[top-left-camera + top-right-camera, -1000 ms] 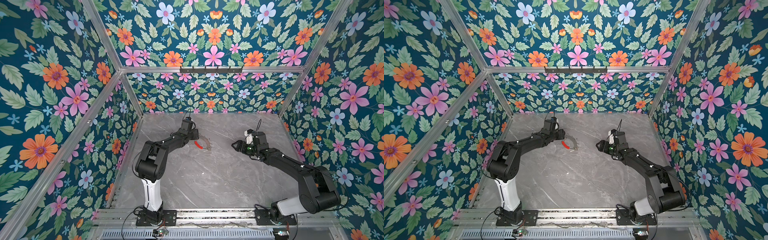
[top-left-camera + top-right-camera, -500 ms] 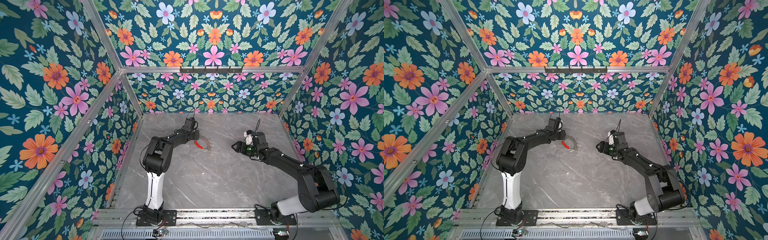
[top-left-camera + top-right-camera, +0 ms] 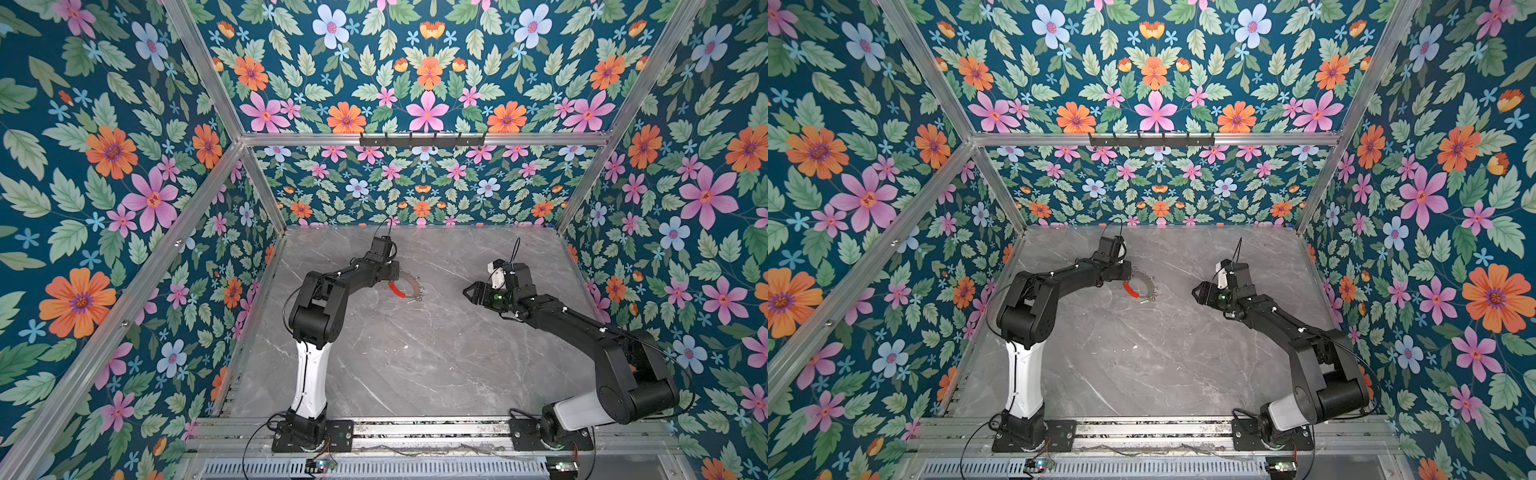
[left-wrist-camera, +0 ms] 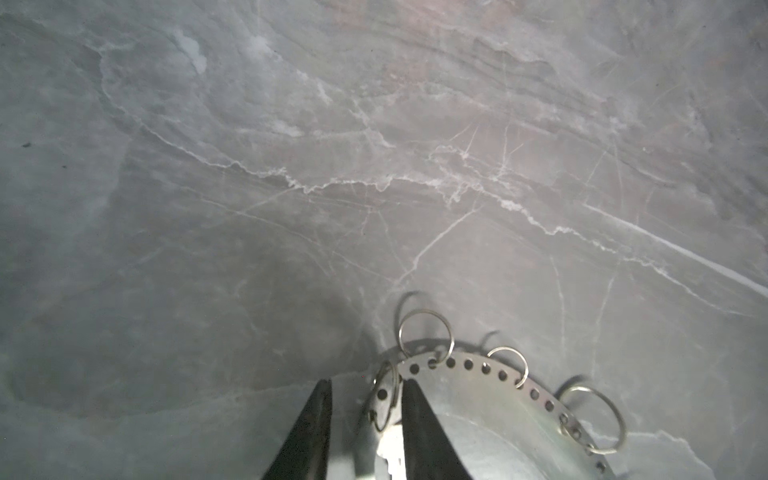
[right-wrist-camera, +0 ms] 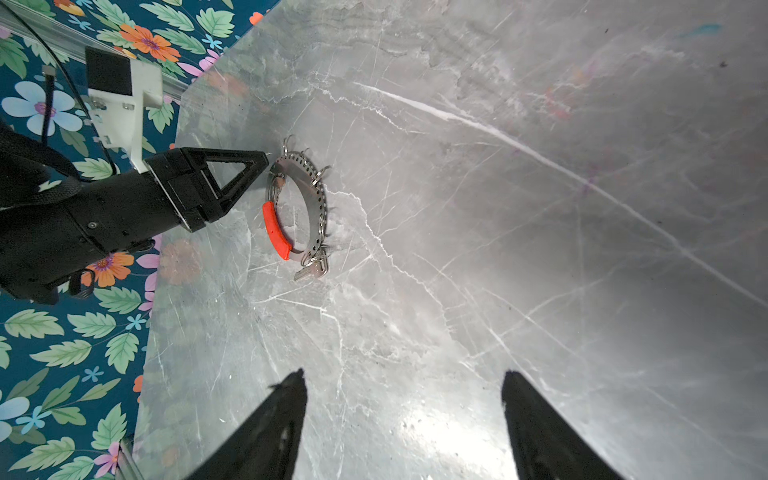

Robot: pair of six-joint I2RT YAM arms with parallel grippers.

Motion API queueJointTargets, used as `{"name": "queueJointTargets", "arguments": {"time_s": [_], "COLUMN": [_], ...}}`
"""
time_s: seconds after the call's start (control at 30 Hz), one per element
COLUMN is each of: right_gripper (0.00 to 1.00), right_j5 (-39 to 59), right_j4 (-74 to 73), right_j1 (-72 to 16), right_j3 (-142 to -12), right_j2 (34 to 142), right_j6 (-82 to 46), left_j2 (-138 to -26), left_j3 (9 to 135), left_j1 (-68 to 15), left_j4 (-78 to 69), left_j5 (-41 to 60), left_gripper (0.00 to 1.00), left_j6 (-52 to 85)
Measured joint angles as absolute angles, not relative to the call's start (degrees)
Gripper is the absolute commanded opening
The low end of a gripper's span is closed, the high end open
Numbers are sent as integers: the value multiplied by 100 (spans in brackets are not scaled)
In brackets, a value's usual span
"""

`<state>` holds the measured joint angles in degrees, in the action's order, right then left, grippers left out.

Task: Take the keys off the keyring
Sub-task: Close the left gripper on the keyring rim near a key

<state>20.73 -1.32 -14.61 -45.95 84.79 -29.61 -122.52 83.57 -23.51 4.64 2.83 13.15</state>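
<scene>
The keyring [image 5: 319, 208] is a thin grey metal hoop. One arc is a flat band punched with a row of holes that carry small round split rings [image 4: 424, 311], and the facing arc wears a red sleeve [image 5: 275, 230]. It lies on the grey marble tabletop [image 3: 415, 365], in the tabletop's back half and a little left of its middle. The keys [image 5: 311, 271], tiny and silvery, lie bunched at the hoop's end nearer the tabletop's front edge, and one more toothed key [image 4: 388, 455] with its split ring sits at the end nearer the tabletop's back edge.

Robot lab cell — floral-walled aluminium frame [image 3: 291, 139]
</scene>
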Motion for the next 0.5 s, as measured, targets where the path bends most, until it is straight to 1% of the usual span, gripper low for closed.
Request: {"name": "queueJointTargets", "arguments": {"time_s": [0.27,0.43,0.5], "right_gripper": [76,76,76], "right_j5": [2069,2043,2032], "right_j4": [-119,-115,-113], "right_j1": [-1461,-1461,-1461], "right_j3": [-4587,-4567,-4567], "right_j2": [8379,8294,8278], "right_j6": [-2963,-2965,-2965], "left_j2": [-12285,-12352,-12352], "left_j3": [8471,8508,8499], "left_j1": [-2366,-2375,-2383], "left_j4": [491,532,558], "left_j5": [307,327,327], "left_gripper": [23,24,21], "left_j6": [1260,1188,1188]}}
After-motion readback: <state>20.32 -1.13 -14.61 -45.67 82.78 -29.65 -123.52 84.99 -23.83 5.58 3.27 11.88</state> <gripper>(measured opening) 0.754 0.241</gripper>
